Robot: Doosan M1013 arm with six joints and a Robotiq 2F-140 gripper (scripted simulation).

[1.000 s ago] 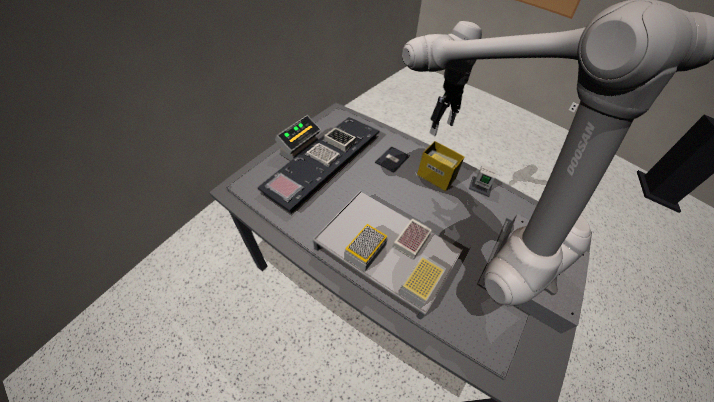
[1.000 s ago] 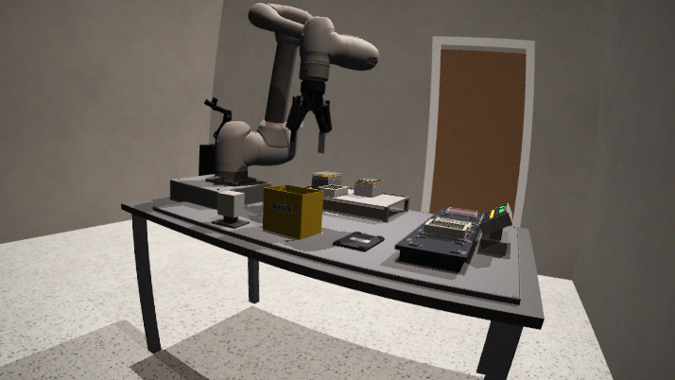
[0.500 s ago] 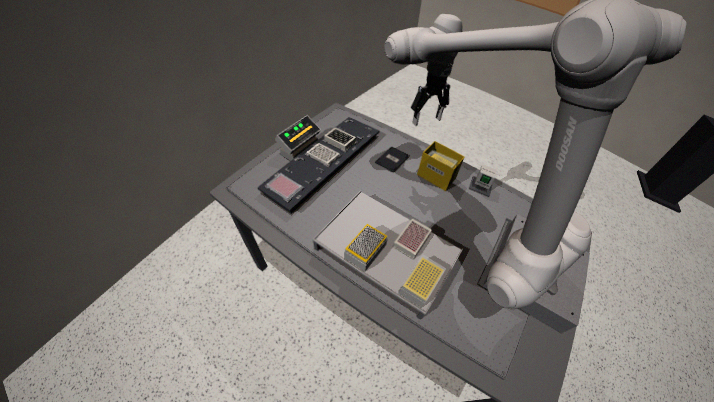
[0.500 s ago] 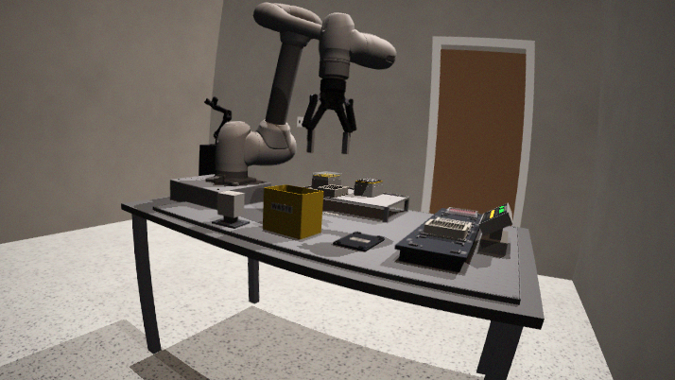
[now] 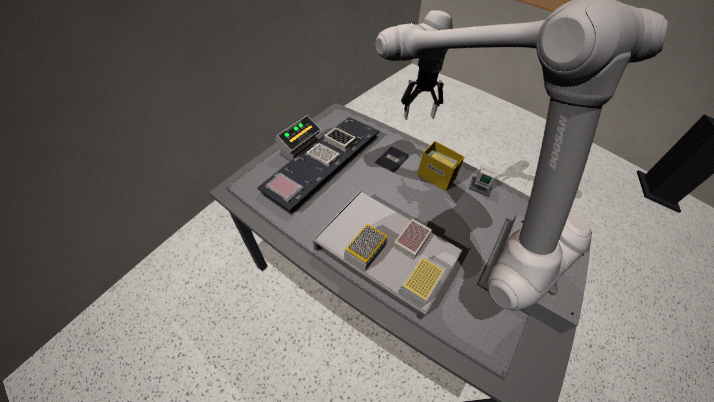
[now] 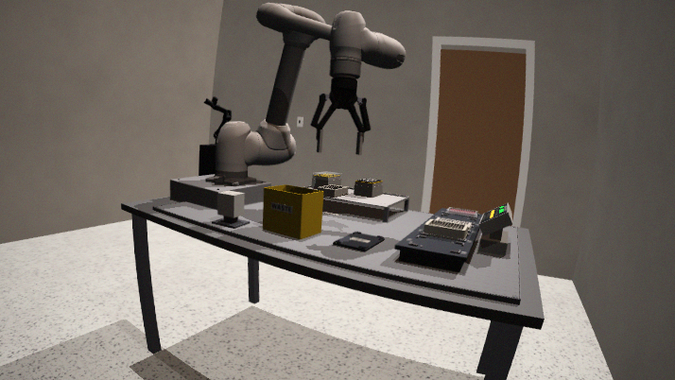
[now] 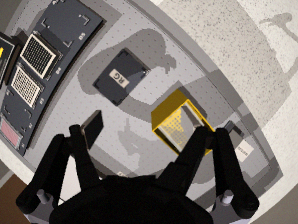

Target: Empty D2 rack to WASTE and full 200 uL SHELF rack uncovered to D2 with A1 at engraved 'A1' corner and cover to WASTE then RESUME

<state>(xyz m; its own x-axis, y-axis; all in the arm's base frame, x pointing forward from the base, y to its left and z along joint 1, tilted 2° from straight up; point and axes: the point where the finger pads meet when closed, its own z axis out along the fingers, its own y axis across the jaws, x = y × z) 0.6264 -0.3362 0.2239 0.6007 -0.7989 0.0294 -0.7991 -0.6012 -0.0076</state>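
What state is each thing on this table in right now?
Gripper: open, empty, raised high.
Waste bin: upright, a yellow rack inside.
Panel: amber strip and green lights lit.
Deck: three items seated, two slots bare.
Shelf: three racks lying flat.

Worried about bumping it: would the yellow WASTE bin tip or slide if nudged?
The WASTE bin looks boxy and about as wide as tall, so it would probably slide rather than tip. It seems thin-walled and light, holding just a rack. The claw hangs open above.
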